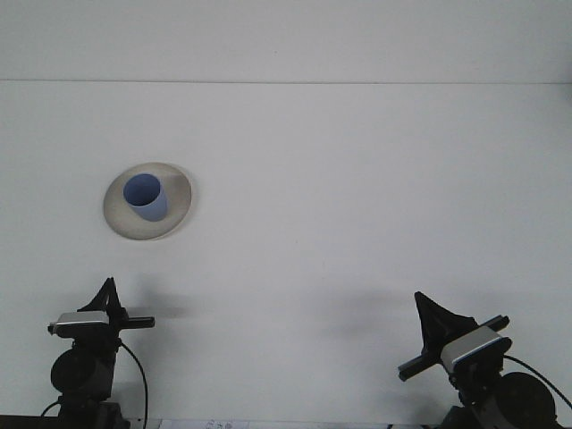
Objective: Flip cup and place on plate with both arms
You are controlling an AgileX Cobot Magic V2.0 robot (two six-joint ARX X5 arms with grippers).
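The blue cup (146, 197) is standing mouth-up on the pale plate (118, 219), which is lying on the white table (357, 197) toward ten o'clock from the middle of the front view. The cup is sitting slightly off the plate's middle, though clear of the edge. Judging by this, the flip and the placing look already done.

The left gripper (105, 293) is hovering at seven o'clock near the bottom edge, well apart from the plate and holding nothing. The right gripper (429, 313) is sitting at five o'clock, far from the cup and also carrying nothing. Both are seen edge-on as dark wedges, so whether their fingers are spread or pressed together cannot be told.

The remaining risks are looking small. If the left arm were to swing up toward eleven o'clock, it would be passing close to the plate and could be nudging it or tipping the light cup, which would probably topple easily if clipped near its rim. A knock to the table as the arms are parking could also shift the cup toward the plate's edge.
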